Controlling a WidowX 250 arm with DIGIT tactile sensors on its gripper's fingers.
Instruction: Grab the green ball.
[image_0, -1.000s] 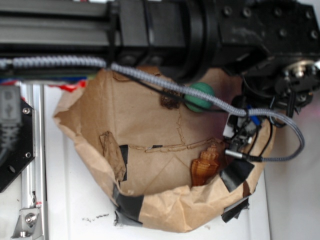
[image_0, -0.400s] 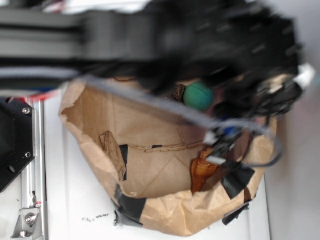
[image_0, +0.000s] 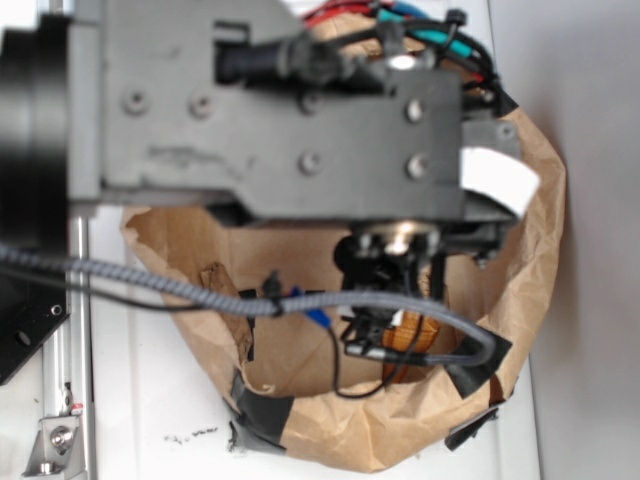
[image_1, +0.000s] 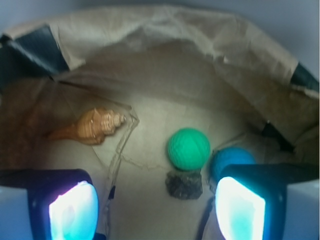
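Note:
In the wrist view the green ball (image_1: 188, 149) lies on the floor of the brown paper bag (image_1: 200, 60), right of centre. It is mint green with a grooved surface. My gripper (image_1: 157, 212) is open and empty, above the bag floor. The ball lies ahead of the jaws, nearer the right finger (image_1: 240, 210) than the left finger (image_1: 72, 212). In the exterior view the arm (image_0: 270, 130) fills the upper frame and hides the ball. The gripper's tips are hidden there too.
A blue ball (image_1: 231, 159) touches the right finger's far edge, beside the green ball. A dark grey lump (image_1: 184, 184) lies just in front of the green ball. An orange spiral shell (image_1: 92, 126) lies far left, also visible in the exterior view (image_0: 412, 335). Crumpled bag walls (image_0: 535, 250) surround everything.
The arm has swung over the bag and now covers its upper part. The green ball, visible in the exterior view before, is now hidden behind the arm.

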